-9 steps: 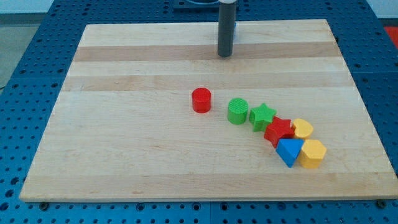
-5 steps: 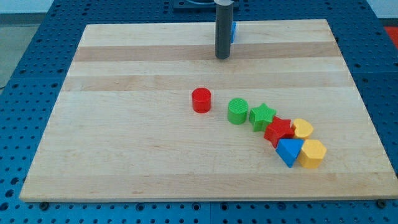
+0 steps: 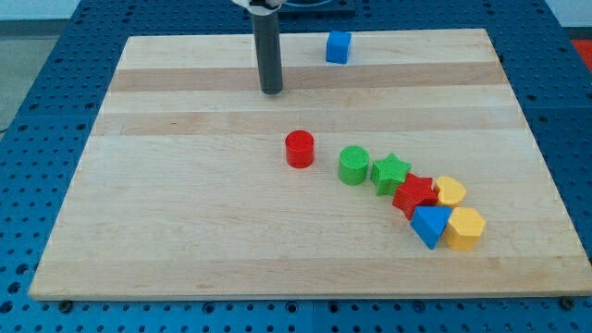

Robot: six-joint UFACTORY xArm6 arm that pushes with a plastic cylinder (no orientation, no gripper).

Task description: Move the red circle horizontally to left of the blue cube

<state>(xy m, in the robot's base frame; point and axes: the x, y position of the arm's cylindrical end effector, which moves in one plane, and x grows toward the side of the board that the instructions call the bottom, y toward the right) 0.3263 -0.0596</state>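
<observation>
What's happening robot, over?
My tip up the board, above-left of the red circle, not touching. Blue cube at the view's top edge, alone. Nothing between tip and circle. Green circle sits to its right, apart.

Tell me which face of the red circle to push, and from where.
Press its lower side wall, coming from the view's bottom. The red circle sits well below the blue cube, and my tip stands above it, up-left, so circle round it first.

Pale wooden board [image 3: 185, 231], blue cube [image 3: 339, 47], red circle [image 3: 299, 149], 6 clustered blocks [image 3: 412, 196]
</observation>
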